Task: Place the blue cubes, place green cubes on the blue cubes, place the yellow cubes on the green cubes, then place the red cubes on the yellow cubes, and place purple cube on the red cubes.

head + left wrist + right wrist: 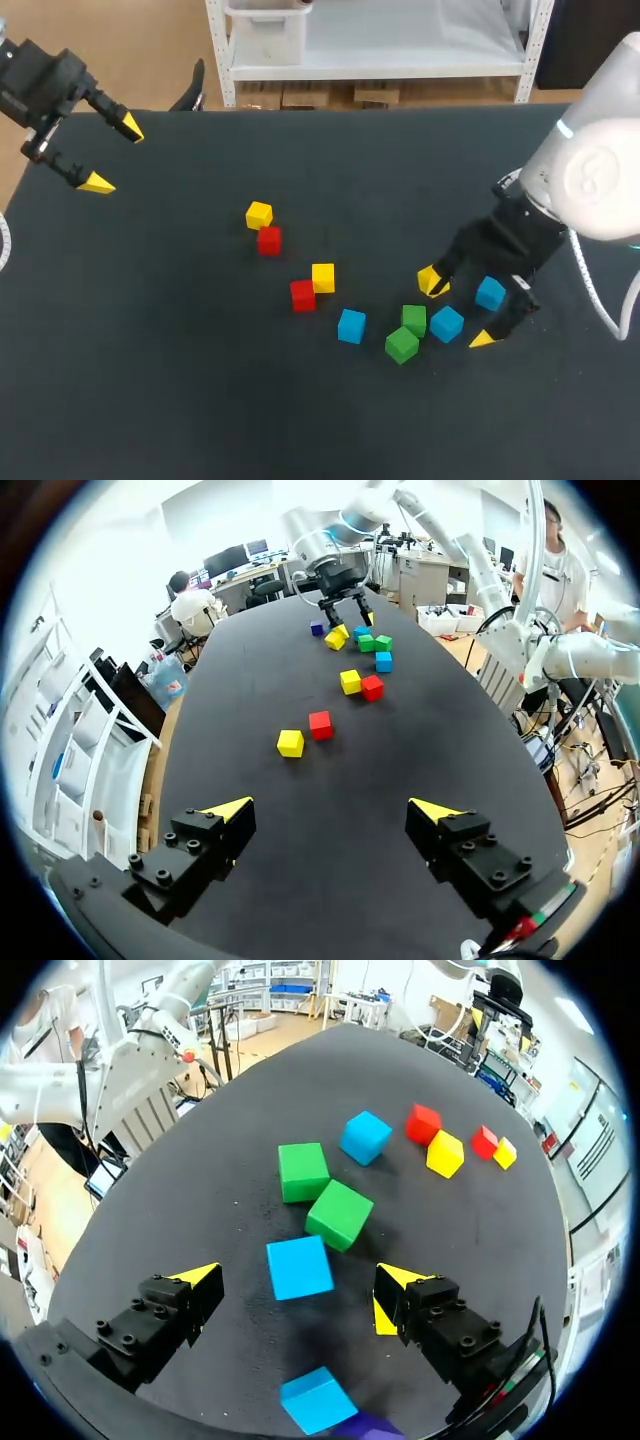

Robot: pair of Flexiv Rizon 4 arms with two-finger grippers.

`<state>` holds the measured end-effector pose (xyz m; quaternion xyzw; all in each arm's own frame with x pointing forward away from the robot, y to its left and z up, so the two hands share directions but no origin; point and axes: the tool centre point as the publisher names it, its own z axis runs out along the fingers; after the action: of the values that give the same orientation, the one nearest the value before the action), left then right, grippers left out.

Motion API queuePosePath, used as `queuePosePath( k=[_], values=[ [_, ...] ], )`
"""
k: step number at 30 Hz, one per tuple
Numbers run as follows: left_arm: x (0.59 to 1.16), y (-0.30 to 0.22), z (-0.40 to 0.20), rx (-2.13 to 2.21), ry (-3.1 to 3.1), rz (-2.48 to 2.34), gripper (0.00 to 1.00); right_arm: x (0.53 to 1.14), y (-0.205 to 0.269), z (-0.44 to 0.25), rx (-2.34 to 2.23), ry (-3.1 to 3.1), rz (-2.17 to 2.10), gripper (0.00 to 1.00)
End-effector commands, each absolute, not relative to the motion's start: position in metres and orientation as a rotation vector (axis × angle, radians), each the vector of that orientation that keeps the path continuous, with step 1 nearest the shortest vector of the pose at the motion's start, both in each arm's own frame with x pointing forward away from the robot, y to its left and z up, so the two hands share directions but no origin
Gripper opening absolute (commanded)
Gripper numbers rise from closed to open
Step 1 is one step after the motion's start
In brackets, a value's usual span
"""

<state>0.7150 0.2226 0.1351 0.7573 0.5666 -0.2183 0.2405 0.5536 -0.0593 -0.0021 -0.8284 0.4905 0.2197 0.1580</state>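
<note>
My right gripper (458, 311) (295, 1280) stands open low over the table, with a blue cube (446, 324) (299, 1267) between its fingers and untouched by either. A second blue cube (490, 293) (317, 1398) lies under the gripper, nearer the wrist, beside a purple cube (365, 1426) (316, 628) that the arm hides in the head view. Two green cubes (414, 319) (402, 345) and a third blue cube (351, 326) lie just ahead. Further off are a yellow cube (322, 277) touching a red cube (302, 295), and another yellow cube (259, 215) by a red cube (269, 240). My left gripper (113, 155) (331, 810) hovers open and empty at the far left corner.
The black table (150, 350) has wide bare areas at its front and left. All cubes lie singly on the surface, none stacked.
</note>
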Motion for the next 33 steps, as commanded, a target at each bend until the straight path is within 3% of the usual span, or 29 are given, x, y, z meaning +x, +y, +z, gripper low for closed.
queuePosePath(
  k=[1, 22, 23, 24, 26, 27, 28, 29, 33],
  values=[
    [0.715, 0.223, 0.135, 2.072, 1.549, -0.594, 1.00, 0.543, -0.061, -0.001, -2.377, 1.394, 0.596, 1.00],
    [0.715, 0.223, 0.135, 2.072, 1.549, -0.594, 1.00, 0.559, -0.059, -0.013, -2.485, 1.345, 0.567, 1.00],
    [0.715, 0.223, 0.135, 2.072, 1.549, -0.594, 1.00, 0.560, -0.059, -0.013, -2.489, 1.340, 0.565, 0.95],
    [0.715, 0.223, 0.135, 2.072, 1.549, -0.594, 1.00, 0.560, -0.059, -0.013, -2.491, 1.337, 0.564, 0.74],
    [0.715, 0.223, 0.135, 2.072, 1.549, -0.594, 1.00, 0.561, -0.059, -0.013, -2.495, 1.336, 0.562, 0.69],
    [0.715, 0.223, 0.135, 2.072, 1.549, -0.594, 1.00, 0.561, -0.059, -0.013, -2.497, 1.335, 0.563, 0.51],
    [0.715, 0.223, 0.135, 2.072, 1.549, -0.594, 1.00, 0.561, -0.059, -0.013, -2.501, 1.333, 0.563, 0.45],
    [0.715, 0.223, 0.135, 2.072, 1.549, -0.594, 1.00, 0.561, -0.059, -0.012, -2.503, 1.332, 0.563, 0.41],
    [0.715, 0.223, 0.135, 2.072, 1.549, -0.594, 1.00, 0.559, -0.061, -0.010, -2.516, 1.322, 0.565, 0.44]
  ],
)
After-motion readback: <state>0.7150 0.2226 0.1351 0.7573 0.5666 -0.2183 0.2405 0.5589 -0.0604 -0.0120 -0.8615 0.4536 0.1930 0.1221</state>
